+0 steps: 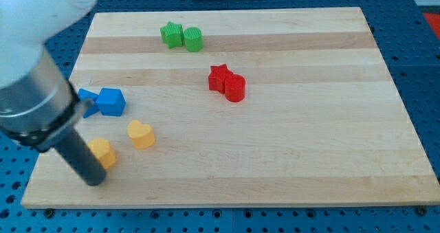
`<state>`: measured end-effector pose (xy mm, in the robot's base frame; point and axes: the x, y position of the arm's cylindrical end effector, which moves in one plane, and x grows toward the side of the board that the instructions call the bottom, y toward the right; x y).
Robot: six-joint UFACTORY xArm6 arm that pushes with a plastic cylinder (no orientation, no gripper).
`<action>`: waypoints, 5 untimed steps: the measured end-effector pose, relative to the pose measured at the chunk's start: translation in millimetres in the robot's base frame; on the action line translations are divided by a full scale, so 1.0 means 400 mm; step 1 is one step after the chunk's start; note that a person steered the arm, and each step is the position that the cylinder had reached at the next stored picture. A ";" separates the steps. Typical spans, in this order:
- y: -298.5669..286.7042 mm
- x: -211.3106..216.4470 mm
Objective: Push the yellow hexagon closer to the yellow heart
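The yellow hexagon [104,152] lies near the view's bottom left of the wooden board, partly hidden by my rod. The yellow heart [141,134] lies a short way to its upper right, apart from it. My tip [95,180] rests on the board just below and left of the hexagon, touching or almost touching its lower left side. The rod rises up and to the left out of view.
A blue cube [111,101] and a blue block [86,97] half hidden by the rod sit above the hexagon. A red star [219,77] and red cylinder [235,89] are mid-board. A green star [172,34] and green cylinder [193,39] are at the top. The board's edge [206,205] is close below.
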<state>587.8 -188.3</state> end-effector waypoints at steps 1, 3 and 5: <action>0.044 -0.018; 0.044 -0.054; -0.046 0.024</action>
<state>597.3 -206.9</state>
